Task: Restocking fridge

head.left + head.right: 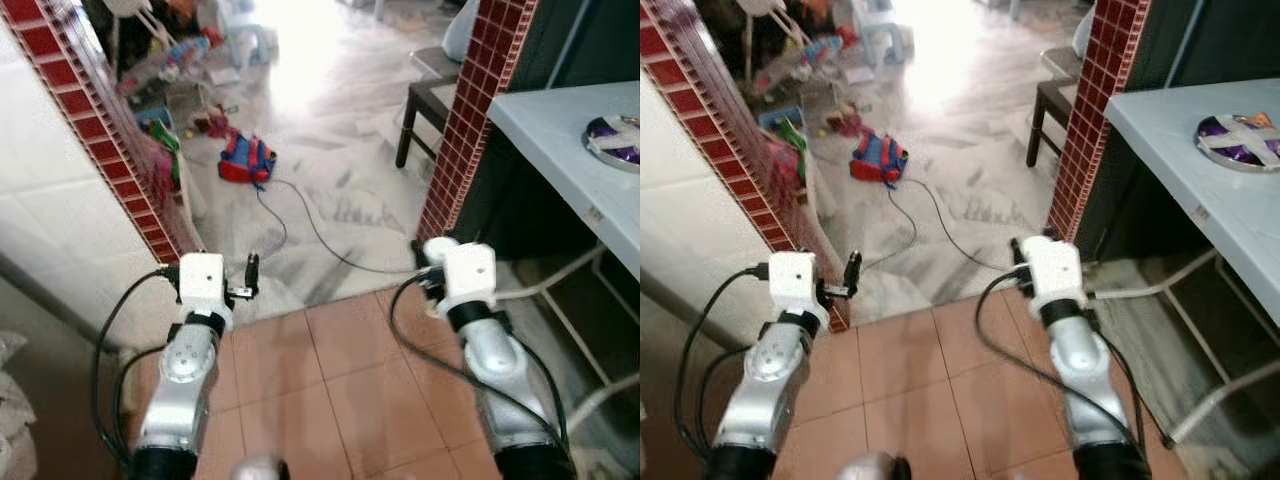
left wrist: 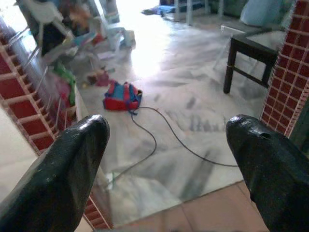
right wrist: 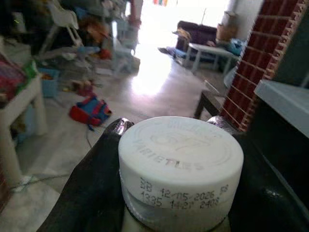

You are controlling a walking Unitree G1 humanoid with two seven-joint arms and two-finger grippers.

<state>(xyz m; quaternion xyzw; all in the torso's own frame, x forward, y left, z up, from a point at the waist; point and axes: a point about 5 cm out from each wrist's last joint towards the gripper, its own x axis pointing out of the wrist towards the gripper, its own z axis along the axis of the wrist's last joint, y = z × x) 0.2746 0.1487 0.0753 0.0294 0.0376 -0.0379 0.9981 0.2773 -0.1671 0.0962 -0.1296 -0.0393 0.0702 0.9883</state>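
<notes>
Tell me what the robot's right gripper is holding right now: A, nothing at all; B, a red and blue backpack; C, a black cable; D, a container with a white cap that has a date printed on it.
D: in the right wrist view the right gripper has its black fingers on either side of a white-capped container with a date code printed on the cap's side.

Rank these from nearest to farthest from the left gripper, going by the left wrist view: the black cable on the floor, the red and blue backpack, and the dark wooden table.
From the left gripper:
1. Black cable, on the marble floor just ahead.
2. Red and blue backpack, beyond the cable's far end, toward the clutter.
3. Dark wooden table, farther back by the red brick pillar.
</notes>
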